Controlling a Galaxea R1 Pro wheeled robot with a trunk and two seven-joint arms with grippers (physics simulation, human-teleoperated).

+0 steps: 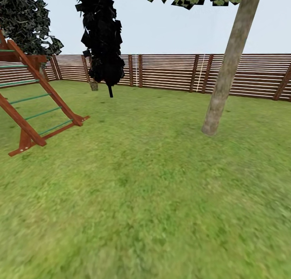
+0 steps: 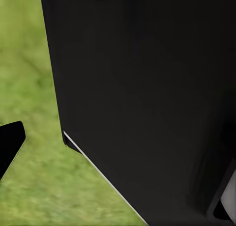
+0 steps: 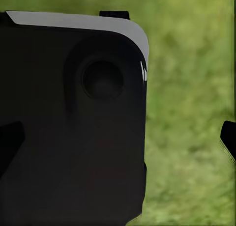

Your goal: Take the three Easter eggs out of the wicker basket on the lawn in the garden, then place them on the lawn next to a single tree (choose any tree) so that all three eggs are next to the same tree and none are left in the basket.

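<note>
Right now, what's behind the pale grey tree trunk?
Behind the tree runs the wooden fence, sky above it. The trunk covers a strip of fence; lawn lies in front.

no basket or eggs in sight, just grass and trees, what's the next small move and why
Probably turn the base or head to scan for the wicker basket. The head view holds the lawn, the pale-trunked tree, a play structure and the fence; that tree could serve as the drop spot later.

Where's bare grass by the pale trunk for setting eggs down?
Open lawn runs from the tree base toward the camera and left to the wooden ladder frame. Behind the trunk, a narrower strip runs to the fence. Tightest toward the fence.
</note>
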